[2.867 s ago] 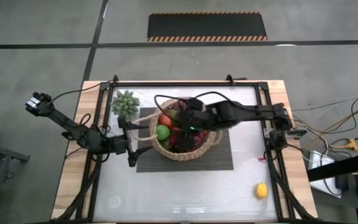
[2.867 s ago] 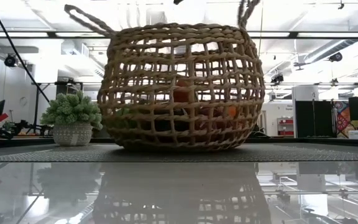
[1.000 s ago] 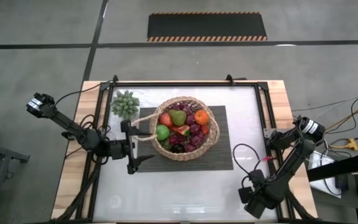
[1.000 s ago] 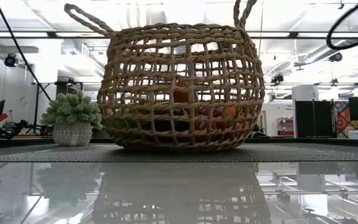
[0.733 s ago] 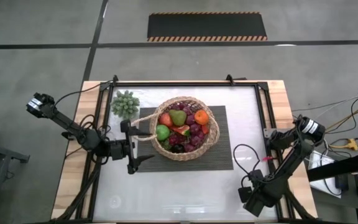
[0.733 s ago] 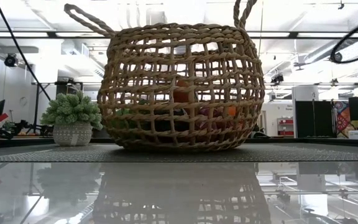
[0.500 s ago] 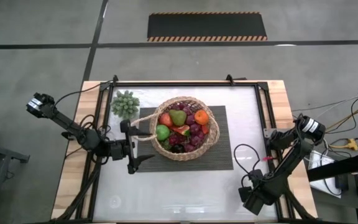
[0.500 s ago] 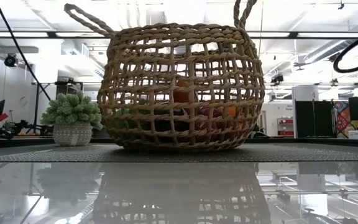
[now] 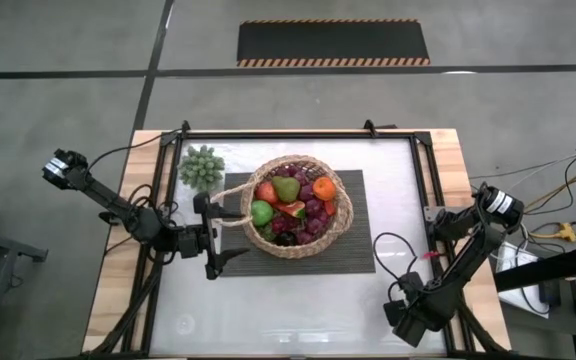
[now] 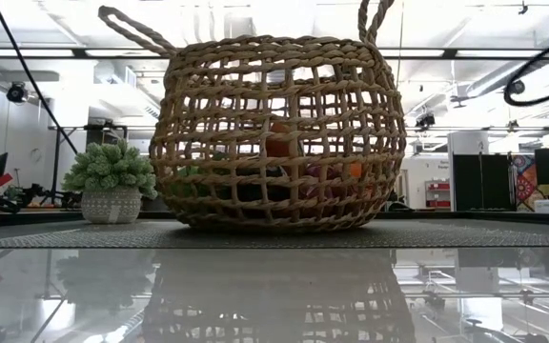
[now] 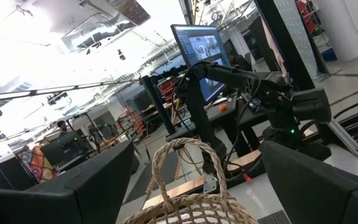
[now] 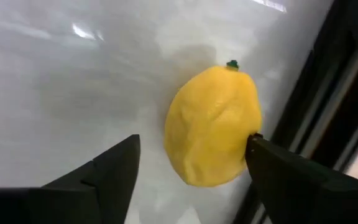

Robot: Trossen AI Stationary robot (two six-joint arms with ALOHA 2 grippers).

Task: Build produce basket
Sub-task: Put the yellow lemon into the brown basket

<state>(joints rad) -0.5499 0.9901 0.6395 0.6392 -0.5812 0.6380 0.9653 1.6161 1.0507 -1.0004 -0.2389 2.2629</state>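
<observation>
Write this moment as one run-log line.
right gripper: open around lemon | left gripper: open beside basket | lemon: on table, ungrasped

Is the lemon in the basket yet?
No, the lemon lies on the white tabletop between the right gripper's open fingers.

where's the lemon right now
The lemon lies on the table's near right corner, between the right hand's open fingers, far from the basket.

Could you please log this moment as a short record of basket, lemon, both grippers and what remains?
basket: basket on the dark mat, holding produce
lemon: lemon on the table, between the right gripper fingers; one touches it
right gripper: open, lowered over the lemon at the table's near right
left gripper: left gripper open, beside the basket's handle
remaining: lemon not yet in the basket
</observation>
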